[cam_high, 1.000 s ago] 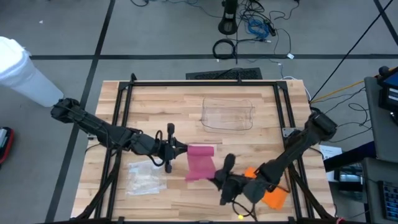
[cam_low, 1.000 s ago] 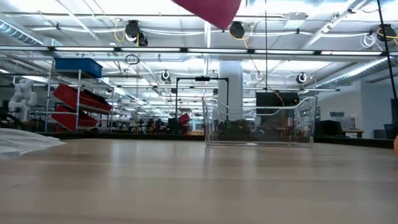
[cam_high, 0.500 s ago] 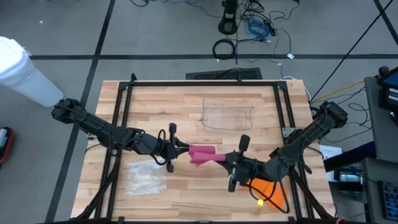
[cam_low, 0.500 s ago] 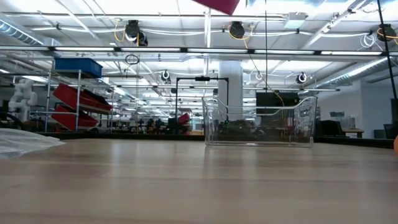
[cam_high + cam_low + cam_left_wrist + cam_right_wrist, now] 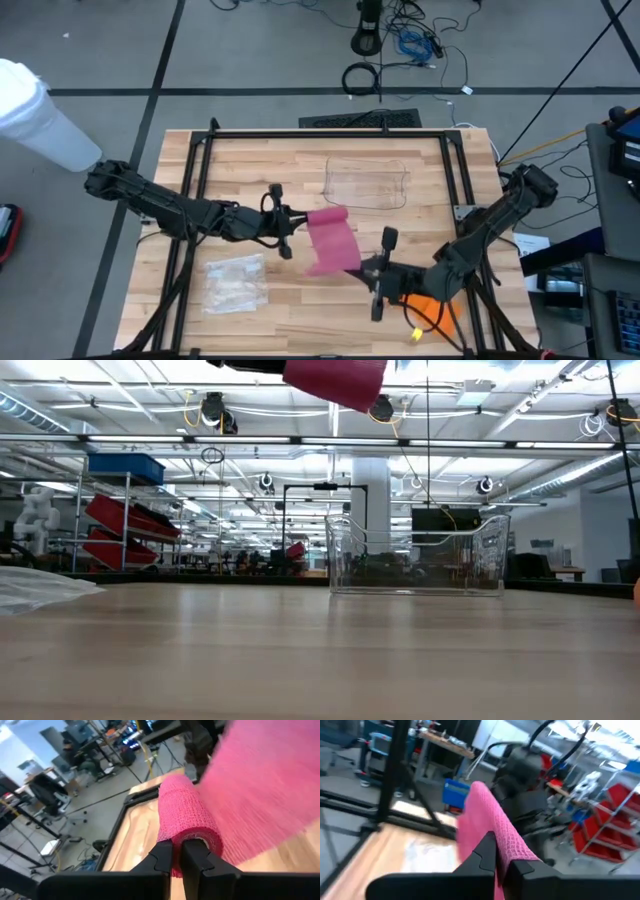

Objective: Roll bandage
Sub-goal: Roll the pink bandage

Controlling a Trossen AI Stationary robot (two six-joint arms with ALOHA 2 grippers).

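Observation:
A pink bandage (image 5: 333, 240) hangs in the air over the middle of the table, between my two grippers. Its rolled part (image 5: 185, 812) is at my left gripper (image 5: 288, 222), which is shut on it. The loose strip (image 5: 338, 250) runs from the roll toward the table's near right. There my right gripper (image 5: 366, 268) is shut on its end. In the low view the bandage's underside (image 5: 338, 378) and a bit of a black gripper show at the top edge, well above the table. My left gripper has its two fingers (image 5: 162, 857) closed on the near end of the roll (image 5: 192, 837), coming level from the table's left and lying along the roll's axis. The roll is lifted clear of the table, about level. My right gripper pinches the loose strip near its free end (image 5: 492, 832) between its two fingers, coming about level from the table's near right. The strip runs away from the fingers to the roll, spread out and clear of the table.
A clear plastic box (image 5: 367, 185) stands on the table beyond the bandage. A clear plastic wrapper (image 5: 233, 283) lies at the near left, and an orange thing (image 5: 437, 312) lies under my right arm at the near right. A black frame (image 5: 330, 133) borders the table.
My right gripper has risen from already well above the table and rolled, carrying the strip's end with it. My left gripper has shifted a little toward the table's far edge with the roll. The strip, which already ran from the roll to my right gripper, now spans slanting between the grippers.

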